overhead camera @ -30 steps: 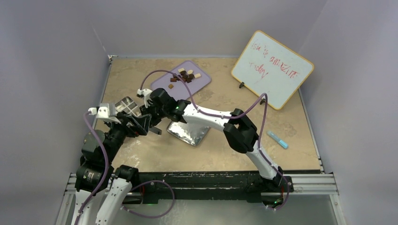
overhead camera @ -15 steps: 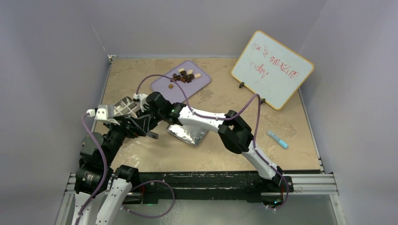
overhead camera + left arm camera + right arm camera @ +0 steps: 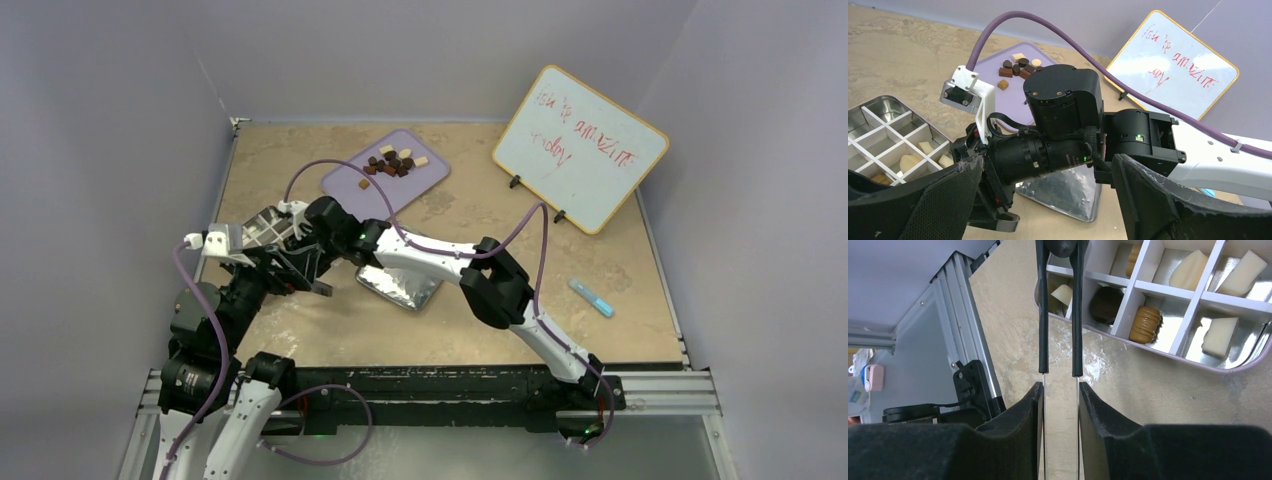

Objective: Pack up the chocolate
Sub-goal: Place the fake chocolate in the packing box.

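Loose chocolate (image 3: 393, 161) lies on a lilac tray (image 3: 425, 180) at the back. More pieces, cream (image 3: 1243, 272), caramel (image 3: 1145, 324) and dark (image 3: 1105, 304), sit in the cells of a silver divided box (image 3: 262, 226). My right gripper (image 3: 1060, 390) is shut on a pair of black-tipped tongs (image 3: 1043, 315). The tong tips reach over the box's near corner, pinching a dark lump (image 3: 1060, 246) that the frame edge partly cuts off. My left gripper (image 3: 1047, 170) stands wide open just right of the box, with nothing held. Beyond its fingers I see the right arm's wrist.
A shiny foil square (image 3: 400, 285) lies on the table under the right arm. A whiteboard (image 3: 580, 145) leans at the back right. A small blue item (image 3: 592, 297) lies at the right. The box sits close to the table's left edge and wall.
The right arm has shifted slightly left with the tongs. The left arm has stayed put.
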`<state>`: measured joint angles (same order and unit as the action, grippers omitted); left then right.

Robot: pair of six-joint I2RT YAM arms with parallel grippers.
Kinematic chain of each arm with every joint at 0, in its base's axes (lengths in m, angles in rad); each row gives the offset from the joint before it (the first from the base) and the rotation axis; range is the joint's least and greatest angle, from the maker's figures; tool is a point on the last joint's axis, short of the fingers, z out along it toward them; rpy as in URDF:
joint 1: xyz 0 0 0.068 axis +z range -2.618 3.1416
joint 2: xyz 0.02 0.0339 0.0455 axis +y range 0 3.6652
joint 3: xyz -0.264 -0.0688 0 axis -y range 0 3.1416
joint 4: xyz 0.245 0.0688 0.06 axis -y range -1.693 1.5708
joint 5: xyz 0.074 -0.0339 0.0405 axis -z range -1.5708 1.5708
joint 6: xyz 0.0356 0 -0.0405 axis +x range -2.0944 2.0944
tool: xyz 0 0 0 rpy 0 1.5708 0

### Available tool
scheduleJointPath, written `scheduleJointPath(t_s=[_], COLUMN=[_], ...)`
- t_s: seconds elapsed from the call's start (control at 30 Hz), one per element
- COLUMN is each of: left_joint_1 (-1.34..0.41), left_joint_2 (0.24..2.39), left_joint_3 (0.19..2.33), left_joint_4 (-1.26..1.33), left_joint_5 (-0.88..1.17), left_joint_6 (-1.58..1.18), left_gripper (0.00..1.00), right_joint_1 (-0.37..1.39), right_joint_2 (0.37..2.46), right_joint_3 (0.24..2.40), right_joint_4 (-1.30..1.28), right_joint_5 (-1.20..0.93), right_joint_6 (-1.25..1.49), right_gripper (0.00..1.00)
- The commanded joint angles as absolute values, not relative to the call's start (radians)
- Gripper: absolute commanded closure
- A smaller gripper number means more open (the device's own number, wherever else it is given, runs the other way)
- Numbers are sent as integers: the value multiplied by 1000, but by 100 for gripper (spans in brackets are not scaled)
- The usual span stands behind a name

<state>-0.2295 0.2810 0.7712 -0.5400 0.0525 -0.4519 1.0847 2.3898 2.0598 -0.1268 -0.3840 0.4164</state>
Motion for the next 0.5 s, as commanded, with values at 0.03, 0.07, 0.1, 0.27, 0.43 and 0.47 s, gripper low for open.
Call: scheduleJointPath(t_s=[0.03,0.07,0.1,0.27,0.43,0.47], left_joint_1=[-225,-225,-225,-225,-225,-225], left_joint_2=[272,270,268,265,263,263], left_joint_3=[778,778,778,778,778,778], left_joint_4=[-507,-508,-508,-509,-508,-508], left_joint_5=[59,59,58,57,58,58], left_joint_6=[-443,-443,-443,-443,-443,-443], left_gripper=[2,2,2,3,2,2], right_joint_1=[1090,1091,1090,1091,1091,1090], right_joint_2=[2398,2398,2399,2402,2405,2407], right_joint_3=[2126,2126,2127,2131,2132,2134], right_joint_4=[-115,-115,-116,-123,-117,-118], right_joint_5=[-382,-381,-381,-371,-362,-359], right_joint_6=[422,422,421,419,420,420], right_gripper=[68,67,67,63,62,62])
